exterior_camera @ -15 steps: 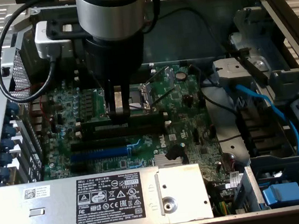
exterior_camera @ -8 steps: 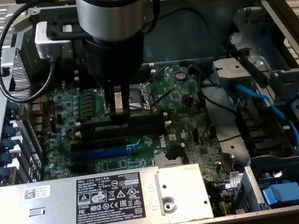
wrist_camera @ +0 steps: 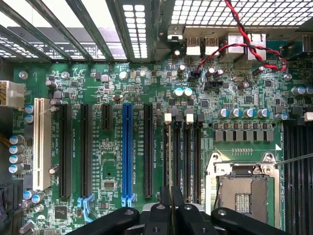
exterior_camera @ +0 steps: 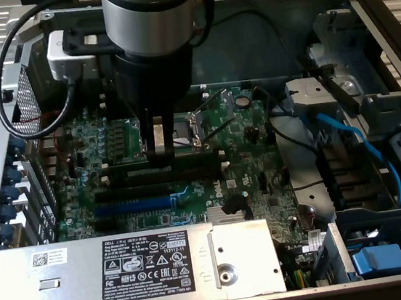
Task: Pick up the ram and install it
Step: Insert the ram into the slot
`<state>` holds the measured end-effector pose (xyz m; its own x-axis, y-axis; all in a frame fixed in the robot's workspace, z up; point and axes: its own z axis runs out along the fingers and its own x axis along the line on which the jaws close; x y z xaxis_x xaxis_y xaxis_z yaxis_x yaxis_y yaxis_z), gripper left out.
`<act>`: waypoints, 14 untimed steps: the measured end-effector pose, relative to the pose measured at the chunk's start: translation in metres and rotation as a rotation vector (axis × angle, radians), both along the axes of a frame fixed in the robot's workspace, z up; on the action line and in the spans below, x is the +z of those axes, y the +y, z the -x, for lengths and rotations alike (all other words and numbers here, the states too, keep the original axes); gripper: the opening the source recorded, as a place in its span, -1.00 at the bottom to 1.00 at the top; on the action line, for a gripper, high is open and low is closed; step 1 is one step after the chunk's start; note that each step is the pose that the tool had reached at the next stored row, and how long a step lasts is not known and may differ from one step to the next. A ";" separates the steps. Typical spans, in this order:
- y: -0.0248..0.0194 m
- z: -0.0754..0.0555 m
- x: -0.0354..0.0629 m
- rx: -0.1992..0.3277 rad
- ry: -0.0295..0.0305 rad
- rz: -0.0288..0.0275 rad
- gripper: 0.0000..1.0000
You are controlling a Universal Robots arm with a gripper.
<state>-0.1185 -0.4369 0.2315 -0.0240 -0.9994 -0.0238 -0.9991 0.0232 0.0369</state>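
Over the black memory slots (wrist_camera: 188,161), the gripper (wrist_camera: 171,196) pinches the ram (wrist_camera: 169,147) mid-length; its long axis runs parallel to them, left to right across the exterior view.

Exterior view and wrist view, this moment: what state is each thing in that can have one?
gripper: shut on the ram.
ram: clamped on edge, parallel to the memory slots; whether it is seated, cannot tell.
memory slots: those beside the ram are empty.
blue expansion slot: empty.
CPU socket: uncovered, no cooler on it.
computer case: open.
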 end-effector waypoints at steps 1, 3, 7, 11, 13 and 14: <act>0.0001 0.000 0.0000 0.000 0.0000 0.0000 -0.74; 0.0003 0.001 0.0001 0.000 0.0002 0.0001 -0.74; 0.0003 0.001 0.0000 0.000 0.0002 0.0001 -0.74; 0.0004 0.001 -0.0001 0.000 0.0003 0.0003 -0.74; 0.0003 0.001 -0.0003 0.000 0.0004 0.0001 -0.74; 0.0003 0.001 -0.0004 0.000 0.0010 0.0001 -0.74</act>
